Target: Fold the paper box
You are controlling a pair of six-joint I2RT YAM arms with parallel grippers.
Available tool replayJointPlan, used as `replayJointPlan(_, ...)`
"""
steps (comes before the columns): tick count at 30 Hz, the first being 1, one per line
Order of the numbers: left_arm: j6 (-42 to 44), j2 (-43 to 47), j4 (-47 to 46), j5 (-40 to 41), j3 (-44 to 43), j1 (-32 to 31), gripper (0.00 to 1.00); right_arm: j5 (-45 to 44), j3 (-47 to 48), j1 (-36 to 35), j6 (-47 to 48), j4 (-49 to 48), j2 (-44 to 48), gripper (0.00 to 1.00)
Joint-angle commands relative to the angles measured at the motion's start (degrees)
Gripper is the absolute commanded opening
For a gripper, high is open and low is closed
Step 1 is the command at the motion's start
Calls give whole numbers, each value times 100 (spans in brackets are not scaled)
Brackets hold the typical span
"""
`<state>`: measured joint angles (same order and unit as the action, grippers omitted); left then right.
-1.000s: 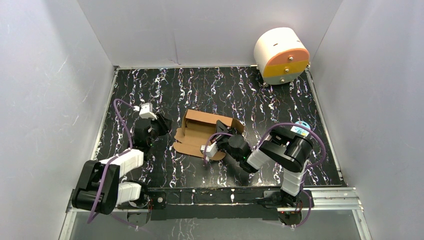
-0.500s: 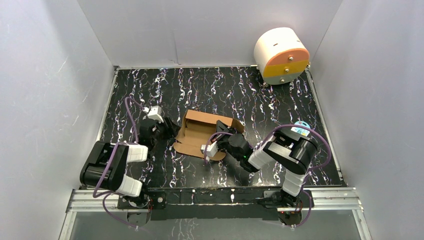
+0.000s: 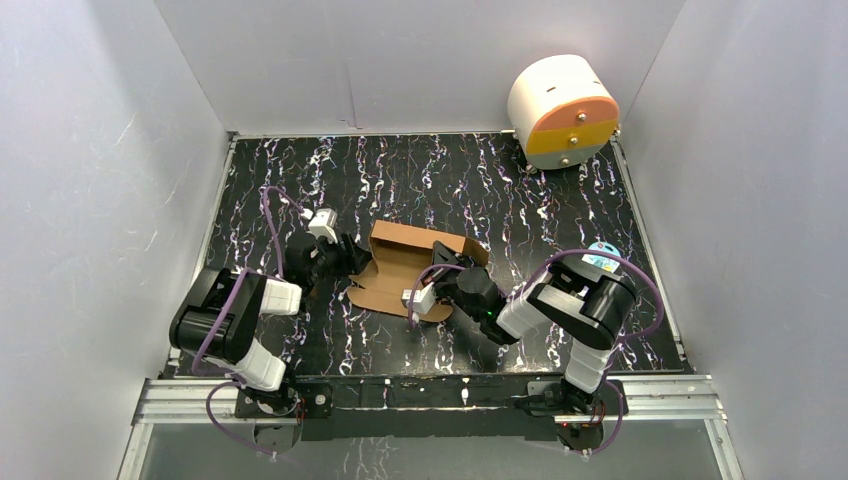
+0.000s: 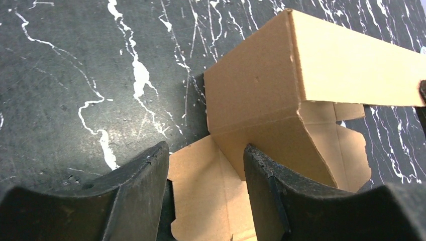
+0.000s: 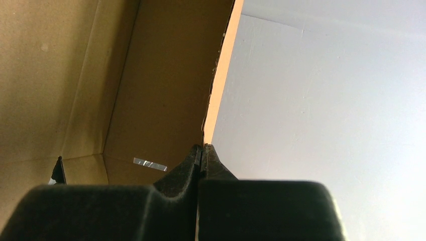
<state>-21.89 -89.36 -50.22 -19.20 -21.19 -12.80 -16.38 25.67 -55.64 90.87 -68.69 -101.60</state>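
wht cyl (image 3: 560, 108), orange/yel face, far-R corner | blk marbled tbl (image 3: 420, 170)

Black white-veined table (image 3: 420, 170), brown paper box (image 3: 400, 265) mid-table, white cylinder (image 3: 560, 105) far-right corner

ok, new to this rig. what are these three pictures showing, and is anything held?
Two robot arms are bolted at the near edge of a black marbled table. The wide picture is from a fixed camera above and behind them; the other two are from a camera on each wrist, its own fingers in view. On the table lies a partly folded brown cardboard box; a white cylinder sits at the far right corner. The right gripper is shut on the edge of a box wall. The left gripper is open at the box's left end, holding nothing.
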Motion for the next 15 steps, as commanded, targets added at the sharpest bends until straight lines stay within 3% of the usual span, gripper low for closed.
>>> replayJointPlan(1, 369, 39, -331, -472, -84, -39, 54, 168, 44, -41, -169, 290, 158, 0)
replayJointPlan(15, 336, -242, -678, -358, -364, -160, 52, 248, 121, -69, -244, 695, 309, 0)
